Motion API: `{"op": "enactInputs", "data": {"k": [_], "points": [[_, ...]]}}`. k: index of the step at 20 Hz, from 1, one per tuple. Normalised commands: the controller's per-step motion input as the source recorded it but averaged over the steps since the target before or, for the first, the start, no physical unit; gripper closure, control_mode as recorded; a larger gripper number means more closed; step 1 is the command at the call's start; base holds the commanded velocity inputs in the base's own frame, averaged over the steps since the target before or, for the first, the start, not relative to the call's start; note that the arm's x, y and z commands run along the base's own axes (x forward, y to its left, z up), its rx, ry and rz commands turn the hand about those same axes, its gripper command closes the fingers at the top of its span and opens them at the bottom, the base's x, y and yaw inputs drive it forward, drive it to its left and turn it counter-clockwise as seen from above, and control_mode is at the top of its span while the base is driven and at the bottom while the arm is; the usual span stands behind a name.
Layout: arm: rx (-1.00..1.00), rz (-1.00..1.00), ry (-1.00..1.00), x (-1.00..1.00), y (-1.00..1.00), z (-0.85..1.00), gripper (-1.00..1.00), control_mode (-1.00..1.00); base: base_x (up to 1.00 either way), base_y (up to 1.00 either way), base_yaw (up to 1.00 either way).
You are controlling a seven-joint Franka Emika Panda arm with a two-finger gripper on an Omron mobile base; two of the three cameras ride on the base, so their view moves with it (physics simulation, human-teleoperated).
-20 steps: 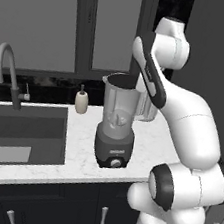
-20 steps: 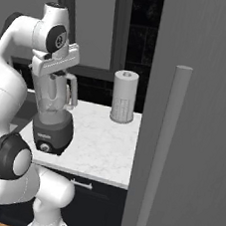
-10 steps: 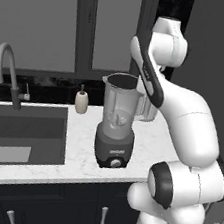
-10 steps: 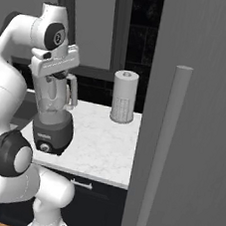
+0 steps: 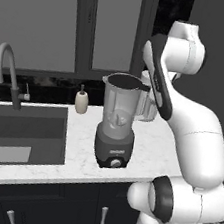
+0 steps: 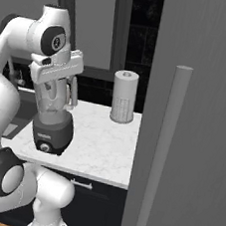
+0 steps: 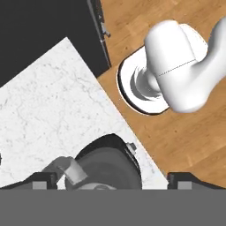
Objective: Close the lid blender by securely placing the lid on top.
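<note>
Gripper looks straight down from above the blender, with its two dark tips set wide apart at the bottom corners of the hand view and nothing between them, so it reads as spread and empty; in the right base view the hand sits just above the jar's top, partly covering it, and whether it touches the jar cannot be told.

In the left base view a dark round rim or disc crowns the jar's mouth; this looks like the lid, seated flat on top, though the picture is too coarse to say whether it is pressed fully home or only resting there; from the hand view the round dark shape beneath the tips is cut off by the picture's lower edge, so it does not settle the matter.

The blender stands upright on the white marble counter, right of the sink and near the counter's front edge; a small beige soap bottle stands beyond it to the left, and a white cylindrical canister stands well apart to the right, toward the back.

Judged from this, the placing seems done or all but done: lid on the jar, hand open above it; what may be left is a check or press for a secure seat, then lifting the hand clear.
</note>
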Motion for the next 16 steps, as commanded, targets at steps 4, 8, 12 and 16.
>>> {"op": "enactInputs", "data": {"k": [4, 8, 12, 16], "points": [[0.0, -0.23, -0.1, -0.79, -0.13, 0.02, -1.0, -1.0, 0.0, 0.0, 0.0], [-0.01, -0.1, -0.23, -0.79, 0.0, 0.09, -1.0, -1.0, 0.0, 0.0, 0.0], [0.0, -0.01, -0.37, -0.7, 0.0, 0.01, -1.0, -1.0, 0.0, 0.0, 0.0], [0.0, 0.09, -0.43, -0.55, -0.12, 0.0, -1.0, -1.0, 0.0, 0.0, 0.0]]}}
